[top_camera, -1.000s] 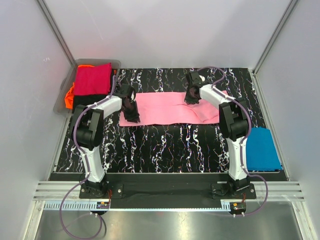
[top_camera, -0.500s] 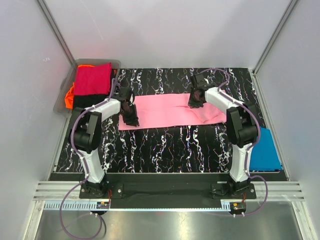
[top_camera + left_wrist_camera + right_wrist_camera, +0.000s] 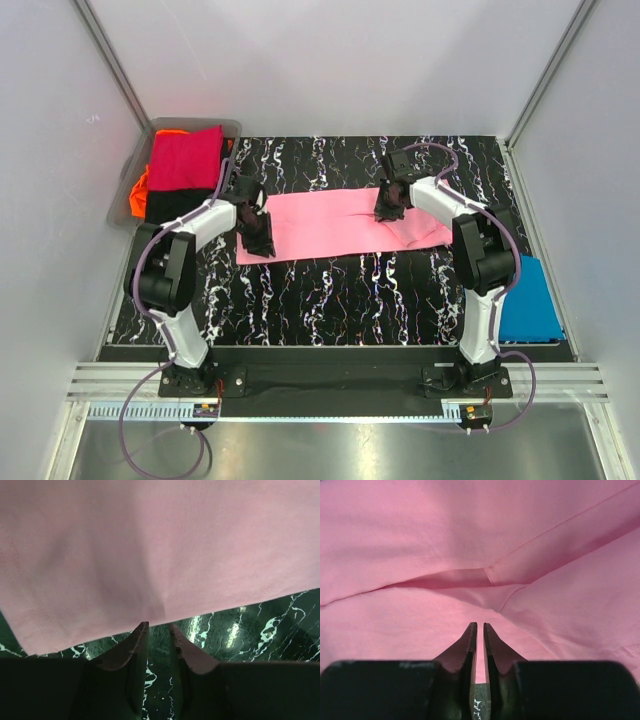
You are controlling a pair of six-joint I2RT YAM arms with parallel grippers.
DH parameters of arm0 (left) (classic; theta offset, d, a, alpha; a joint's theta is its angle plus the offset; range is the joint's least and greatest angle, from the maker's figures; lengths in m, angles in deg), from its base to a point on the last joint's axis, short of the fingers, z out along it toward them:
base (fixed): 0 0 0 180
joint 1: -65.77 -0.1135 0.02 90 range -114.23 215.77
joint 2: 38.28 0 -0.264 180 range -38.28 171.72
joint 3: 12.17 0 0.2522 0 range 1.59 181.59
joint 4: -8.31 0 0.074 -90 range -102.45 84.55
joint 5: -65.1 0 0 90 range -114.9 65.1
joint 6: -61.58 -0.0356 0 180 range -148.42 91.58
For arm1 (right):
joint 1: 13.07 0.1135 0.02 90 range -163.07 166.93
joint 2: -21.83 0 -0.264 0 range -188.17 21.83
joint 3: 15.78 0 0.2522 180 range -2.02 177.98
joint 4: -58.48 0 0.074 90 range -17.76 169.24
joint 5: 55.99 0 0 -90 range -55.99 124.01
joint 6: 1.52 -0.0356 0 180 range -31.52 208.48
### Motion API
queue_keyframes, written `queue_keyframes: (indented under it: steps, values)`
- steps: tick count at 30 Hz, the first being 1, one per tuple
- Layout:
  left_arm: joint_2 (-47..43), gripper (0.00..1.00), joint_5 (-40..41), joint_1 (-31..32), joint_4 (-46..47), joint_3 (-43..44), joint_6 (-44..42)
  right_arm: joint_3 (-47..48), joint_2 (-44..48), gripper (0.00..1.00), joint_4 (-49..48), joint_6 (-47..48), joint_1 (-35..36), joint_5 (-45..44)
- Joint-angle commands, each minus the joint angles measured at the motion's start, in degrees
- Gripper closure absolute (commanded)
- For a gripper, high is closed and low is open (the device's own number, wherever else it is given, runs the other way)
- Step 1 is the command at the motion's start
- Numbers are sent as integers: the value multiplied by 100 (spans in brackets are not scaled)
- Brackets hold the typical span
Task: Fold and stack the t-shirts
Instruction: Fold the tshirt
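The light pink t-shirt lies as a long folded band across the black marbled table. My left gripper is at the band's near left edge. In the left wrist view its jaws stand a little apart, with the pink hem creased at the tips. My right gripper is over the band, right of centre. In the right wrist view its jaws are almost together, with pink cloth between them. The bright blue t-shirt lies folded at the right edge.
A clear bin at the back left holds a crimson shirt on top of orange and black ones. White walls close in the table on three sides. Both arm bases stand at the near edge.
Both grippers moved slightly toward the near side, and the pink band's near left corner came with them. The right arm's elbow swung right, covering more of the blue shirt.
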Motion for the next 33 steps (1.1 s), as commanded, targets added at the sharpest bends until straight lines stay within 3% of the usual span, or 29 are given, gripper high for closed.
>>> queue_keyframes:
  steps: [1,10,28,33]
  values:
    - [-471,72,12,5,-49,-7,-248,43,-108,85,-41,-170,-8,60]
    - [47,72,109,-13,-110,257,-248,69,-310,85,-42,-223,-26,43]
    - [214,73,267,-30,-295,-305,-213,649,-811,84,-42,-153,-228,-89]
    - [206,73,346,-92,-304,-393,-204,842,-1005,82,-41,-100,-237,269]
